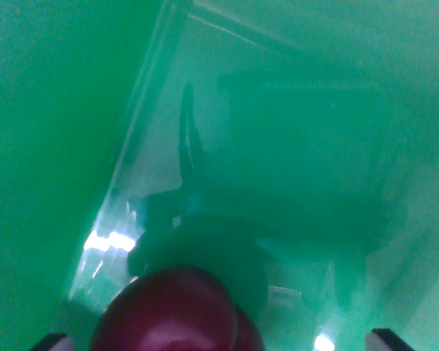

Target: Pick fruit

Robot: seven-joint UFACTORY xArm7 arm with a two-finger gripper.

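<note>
While low, gripper (219,344) around fruit (172,311)

Dark red fruit (177,313) over green surface (36,146)

A dark red fruit (172,311) sits right under me, between my tool's (219,340) tips. The green sheet (293,146) beyond is bare.
</note>
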